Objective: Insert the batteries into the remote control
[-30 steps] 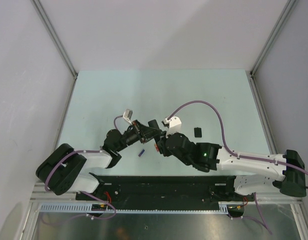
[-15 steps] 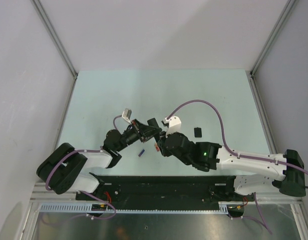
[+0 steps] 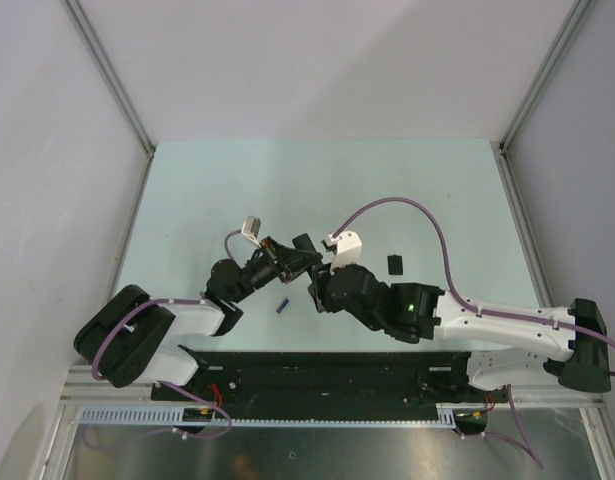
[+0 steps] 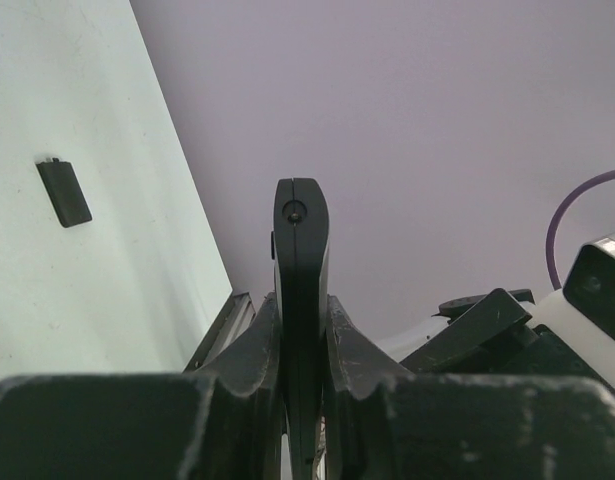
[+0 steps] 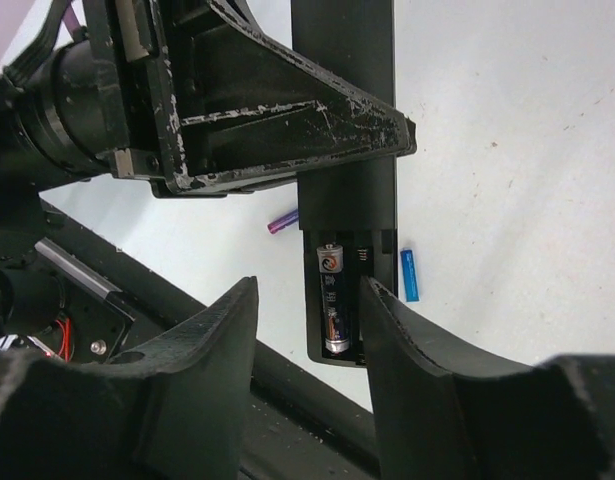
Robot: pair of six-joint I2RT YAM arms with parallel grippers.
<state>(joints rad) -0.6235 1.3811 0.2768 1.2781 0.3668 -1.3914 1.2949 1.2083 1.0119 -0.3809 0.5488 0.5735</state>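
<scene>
The left end effector (image 4: 301, 335) clenches the slim black plastic remote control (image 4: 300, 240), likely light, stiff and slippery, by its flat faces; the right end effector (image 5: 309, 300) is released.

Pale green table (image 3: 187, 200) with black cover (image 3: 395, 263), purple battery (image 5: 282, 222), blue battery (image 5: 410, 275)

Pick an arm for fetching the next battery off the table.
Right. The right gripper is open and empty, with the blue battery lying close by; the left gripper is shut on the remote control.
</scene>
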